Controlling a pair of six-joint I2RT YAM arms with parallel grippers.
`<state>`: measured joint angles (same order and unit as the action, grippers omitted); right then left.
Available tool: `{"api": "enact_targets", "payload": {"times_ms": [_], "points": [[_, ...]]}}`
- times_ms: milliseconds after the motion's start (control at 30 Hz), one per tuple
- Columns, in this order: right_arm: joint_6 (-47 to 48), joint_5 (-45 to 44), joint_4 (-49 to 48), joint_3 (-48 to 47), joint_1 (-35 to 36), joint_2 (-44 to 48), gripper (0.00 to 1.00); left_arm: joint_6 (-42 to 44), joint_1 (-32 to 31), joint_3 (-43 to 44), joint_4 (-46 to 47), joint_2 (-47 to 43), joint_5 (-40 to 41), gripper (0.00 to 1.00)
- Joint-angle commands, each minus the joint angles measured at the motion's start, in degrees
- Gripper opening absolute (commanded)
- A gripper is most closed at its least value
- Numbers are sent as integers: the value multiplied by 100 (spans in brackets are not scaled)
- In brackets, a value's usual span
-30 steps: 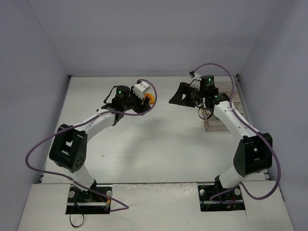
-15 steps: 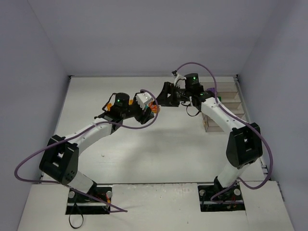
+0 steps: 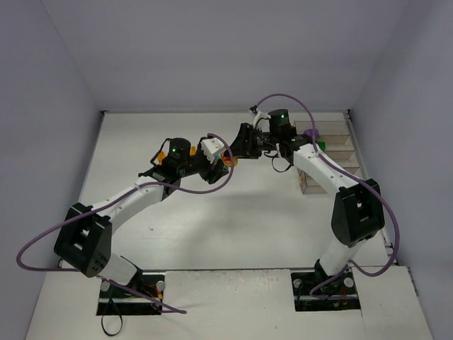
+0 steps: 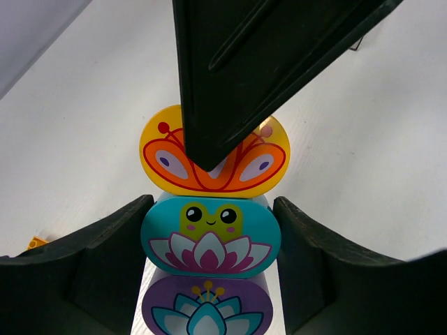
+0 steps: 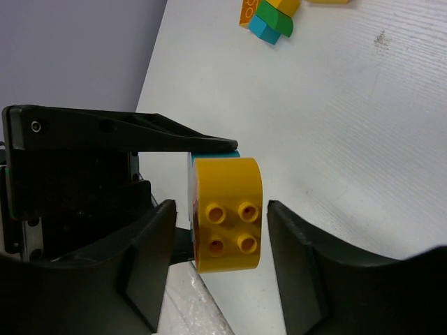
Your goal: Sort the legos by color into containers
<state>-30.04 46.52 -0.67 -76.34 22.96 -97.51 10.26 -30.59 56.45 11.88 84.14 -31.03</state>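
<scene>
My left gripper (image 4: 210, 241) is shut on a stack of three rounded legos held off the table. A purple lotus brick (image 4: 207, 311) is lowest in the left wrist view, a teal frog brick (image 4: 209, 236) sits between the fingers, and an orange butterfly brick (image 4: 162, 158) is on the far end. My right gripper (image 5: 221, 225) is open and straddles the orange brick's studded end (image 5: 227, 213) with a gap on each side. In the top view both grippers meet mid-table, left (image 3: 216, 157) and right (image 3: 236, 147). The containers (image 3: 330, 157) stand at the right.
Loose orange, green and teal bricks (image 5: 269, 17) lie on the table beyond the grippers. A small orange brick (image 4: 35, 243) lies left of my left fingers. Purple (image 3: 310, 134) and green (image 3: 320, 145) pieces show at the containers. Walls close in the table.
My right arm swung left from the containers to the left gripper. My left arm moved only a little with the stack. The open right jaws now sit around the orange brick.
</scene>
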Motion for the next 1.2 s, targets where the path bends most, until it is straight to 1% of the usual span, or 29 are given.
{"api": "enact_targets", "payload": {"times_ms": [0, 67, 167, 200, 233, 267, 300, 333, 467, 567, 600, 700, 733, 767, 867, 900, 933, 1000, 1033, 1067, 1167], "points": [[-37, 155, -355, 31, 33, 145, 47, 64, -61, 42, 570, -354, -9, 32], [-45, 155, -347, 66, 50, 163, 44, 72, -79, 7, 605, -372, 52, 32], [-37, 164, -346, 110, 77, 180, 35, 64, -88, -2, 623, -398, 79, 32], [-19, 155, -346, 154, 86, 198, 25, 72, -96, -11, 623, -407, 88, 32], [-11, 121, -346, 180, 86, 206, 19, 64, -105, -11, 623, -407, 97, 32], [7, 77, -346, 207, 77, 259, 11, 72, -105, -19, 614, -407, 105, 32], [59, 7, -320, 259, 68, 285, 0, 64, -105, -46, 596, -407, 132, 31], [86, -38, -311, 277, 59, 329, 0, 72, -105, -72, 553, -407, 141, 29], [148, -170, -267, 417, -221, 540, 0, -7, -105, -326, 622, -486, 158, 27], [209, -126, -215, 523, -669, 733, 0, -86, -114, -590, 702, -556, 220, 24], [227, -100, -188, 532, -931, 786, 0, -103, -114, -643, 702, -565, 246, 23], [384, -117, 13, 532, -1258, 971, 0, -165, -114, -766, 693, -583, 334, 22], [446, -169, 40, 523, -1416, 1015, 0, -208, -114, -767, 684, -574, 360, 22], [568, -239, 275, 514, -1487, 1093, 0, -226, -114, -767, 684, -548, 360, 22], [666, -661, 514, 584, -1794, 1286, 0, -375, -105, -740, 667, -547, 395, 22], [675, -1149, 602, 672, -1882, 1357, 0, -419, -105, -723, 632, -565, 439, 22], [675, -1485, 672, 751, -2092, 1436, 0, -489, -105, -714, 614, -591, 492, 21], [605, -2196, 936, 1005, -2269, 1700, 0, -534, -96, -679, 474, -679, 710, 21], [544, -2974, 1024, 1102, -2470, 1866, 0, -586, -96, -661, 412, -706, 782, 22], [482, -3348, 1207, 1199, -2742, 1937, 0, -604, -96, -644, 359, -775, 843, 22], [35, -4419, 1419, 1612, -3234, 2210, 0, -753, -88, -600, 289, -855, 1010, 22]]}}
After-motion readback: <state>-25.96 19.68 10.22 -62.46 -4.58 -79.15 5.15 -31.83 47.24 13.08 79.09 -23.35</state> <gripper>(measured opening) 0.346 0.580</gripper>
